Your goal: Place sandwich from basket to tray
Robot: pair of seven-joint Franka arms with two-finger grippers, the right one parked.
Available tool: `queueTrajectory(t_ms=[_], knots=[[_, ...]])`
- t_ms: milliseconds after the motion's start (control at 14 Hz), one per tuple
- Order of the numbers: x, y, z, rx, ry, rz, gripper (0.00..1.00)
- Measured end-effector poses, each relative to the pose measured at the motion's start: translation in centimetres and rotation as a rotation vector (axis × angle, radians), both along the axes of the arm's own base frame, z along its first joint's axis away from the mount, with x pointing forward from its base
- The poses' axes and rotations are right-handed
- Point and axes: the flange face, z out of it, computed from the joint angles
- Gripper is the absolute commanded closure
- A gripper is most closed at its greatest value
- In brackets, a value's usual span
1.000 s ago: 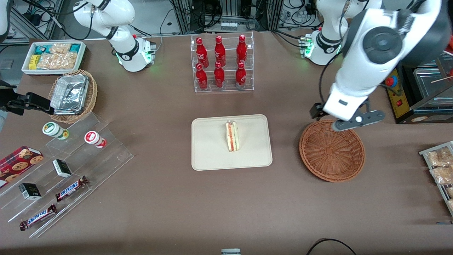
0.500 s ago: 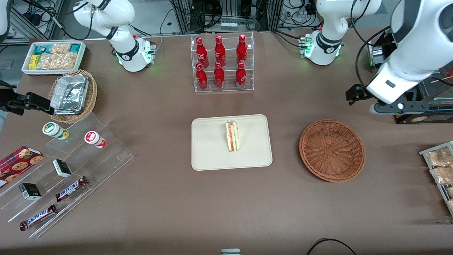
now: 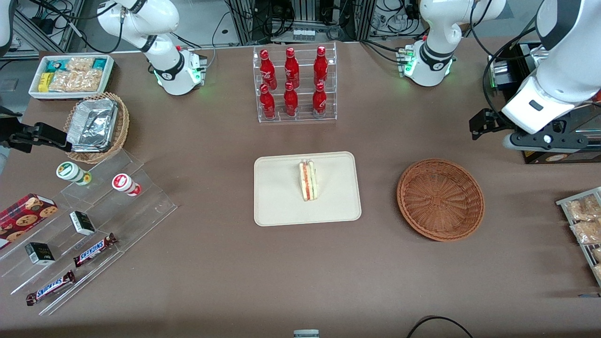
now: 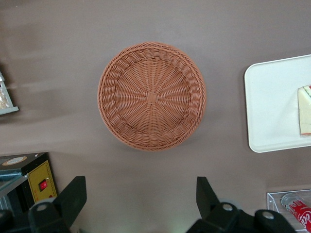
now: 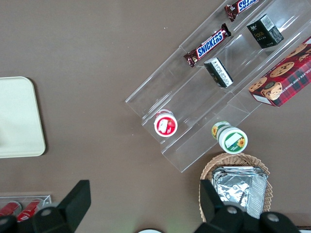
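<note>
- The sandwich (image 3: 308,180) lies on the tray (image 3: 281,206), standing on its long edge with the orange-pink and green filling facing up, a little toward the working arm's side of the tray's middle.
- In the left wrist view only one pale corner of the sandwich (image 4: 305,110) shows, resting on the tray (image 4: 272,107).
- The tray sits flat on the brown table (image 3: 235,281), about midway along it, nearer the front camera than the clear rack of red bottles (image 3: 294,83).
- The basket (image 3: 440,199) stands beside the tray toward the working arm's end of the table, apart from it, with nothing in it; its woven floor is plainly seen in the left wrist view (image 4: 151,95).
- The gripper (image 3: 540,140) hangs high above the table, toward the working arm's end, farther from the front camera than the basket and well apart from the sandwich.
- Its two dark fingers (image 4: 72,198) are spread wide with nothing between them, and bare table shows in the gap.
- Near the gripper a black and yellow control box (image 3: 528,129) with a red button rests at the table's edge.
</note>
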Motion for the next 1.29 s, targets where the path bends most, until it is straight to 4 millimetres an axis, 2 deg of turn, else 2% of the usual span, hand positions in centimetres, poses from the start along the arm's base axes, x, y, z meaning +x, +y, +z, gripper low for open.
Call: queueTrajectory(t_ms=[214, 357, 429, 643, 929, 1143, 1286], knots=[[1.7, -0.4, -0.8, -0.006, 0.008, -0.006, 0.0], [1.9, -0.2, -0.6, -0.007, 0.007, -0.004, 0.0], [2.0, 0.1, -0.4, -0.016, 0.007, 0.005, 0.0], [2.0, 3.0, 0.2, -0.051, 0.014, 0.061, 0.0], [1.3, 4.2, 1.2, -0.049, 0.015, 0.082, 0.0], [-0.3, 6.4, 2.3, -0.048, 0.009, 0.12, 0.0], [-1.0, 6.6, 2.8, -0.048, 0.002, 0.122, 0.0]])
